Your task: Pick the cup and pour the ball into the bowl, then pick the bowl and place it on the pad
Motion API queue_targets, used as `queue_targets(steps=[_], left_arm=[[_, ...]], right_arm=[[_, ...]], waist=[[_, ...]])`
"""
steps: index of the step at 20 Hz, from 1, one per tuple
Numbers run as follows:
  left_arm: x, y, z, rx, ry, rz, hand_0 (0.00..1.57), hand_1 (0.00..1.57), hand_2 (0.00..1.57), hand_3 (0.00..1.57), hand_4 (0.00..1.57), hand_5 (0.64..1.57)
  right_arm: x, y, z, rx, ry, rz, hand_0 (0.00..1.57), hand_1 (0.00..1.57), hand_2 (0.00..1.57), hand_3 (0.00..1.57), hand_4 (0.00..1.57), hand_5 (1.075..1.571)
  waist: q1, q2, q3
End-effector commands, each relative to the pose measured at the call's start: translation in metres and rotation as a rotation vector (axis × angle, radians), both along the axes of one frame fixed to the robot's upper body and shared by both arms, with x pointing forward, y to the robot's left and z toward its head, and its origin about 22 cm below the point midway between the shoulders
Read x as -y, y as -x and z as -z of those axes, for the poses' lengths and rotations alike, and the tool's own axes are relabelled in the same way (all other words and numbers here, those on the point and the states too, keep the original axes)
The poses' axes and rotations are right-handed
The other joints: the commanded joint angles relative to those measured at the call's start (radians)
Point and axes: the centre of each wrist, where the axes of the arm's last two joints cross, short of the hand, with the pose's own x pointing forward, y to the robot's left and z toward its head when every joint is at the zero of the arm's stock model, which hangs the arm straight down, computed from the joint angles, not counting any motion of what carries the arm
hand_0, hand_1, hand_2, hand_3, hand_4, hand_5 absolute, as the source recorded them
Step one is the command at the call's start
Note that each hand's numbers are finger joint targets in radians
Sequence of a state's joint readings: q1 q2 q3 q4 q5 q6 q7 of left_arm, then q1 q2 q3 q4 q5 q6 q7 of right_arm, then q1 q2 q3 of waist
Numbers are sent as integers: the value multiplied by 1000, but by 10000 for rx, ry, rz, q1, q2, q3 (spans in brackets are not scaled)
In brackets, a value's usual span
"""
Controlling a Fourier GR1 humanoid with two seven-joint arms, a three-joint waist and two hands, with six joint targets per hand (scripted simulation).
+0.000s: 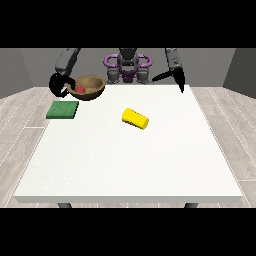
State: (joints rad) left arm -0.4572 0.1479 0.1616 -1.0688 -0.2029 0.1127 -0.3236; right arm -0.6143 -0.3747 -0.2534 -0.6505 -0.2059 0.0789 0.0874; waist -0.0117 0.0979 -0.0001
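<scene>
One hand point(60, 85) holds the bowl point(91, 86) behind the pad point(63, 109).

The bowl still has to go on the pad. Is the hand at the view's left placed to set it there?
Probably yes: that hand holds the bowl by its rim, raised just behind the green pad, with nothing between them.

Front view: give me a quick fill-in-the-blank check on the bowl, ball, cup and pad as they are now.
1. The small red ball sits inside the brown wooden ____.
2. The yellow plastic cup lies on its ____ on the white table.
3. The flat green square pad has ____ resting on it.
4. The bowl is held by the hand at the view's ____.

Missing words: bowl; side; nothing; left
</scene>
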Motion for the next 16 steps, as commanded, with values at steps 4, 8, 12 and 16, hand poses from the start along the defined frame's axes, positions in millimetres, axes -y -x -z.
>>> queue_targets(steps=[4,8,12,16], left_arm=[[7,-11,-23,1692,-283,117,0,0,0,0,0,1565],[50,-16,-64,2738,-417,1019,0,0,0,0,0,1565],[74,-8,-88,3561,-550,951,0,0,0,0,0,1565],[62,0,-103,4154,-714,922,0,0,0,0,0,1564]], right_arm=[[83,12,-49,1835,-773,625,1571,1571,1571,1571,1074,1563],[123,31,-52,2702,-937,1328,1571,1571,1571,1366,1031,1562],[141,42,-55,3138,-306,1627,1571,1571,1571,1192,1008,1567],[155,47,-68,4063,195,1705,1571,1571,1571,0,1047,1567]], waist=[[243,1804,7],[773,2961,25],[892,3303,26],[970,4161,29]])
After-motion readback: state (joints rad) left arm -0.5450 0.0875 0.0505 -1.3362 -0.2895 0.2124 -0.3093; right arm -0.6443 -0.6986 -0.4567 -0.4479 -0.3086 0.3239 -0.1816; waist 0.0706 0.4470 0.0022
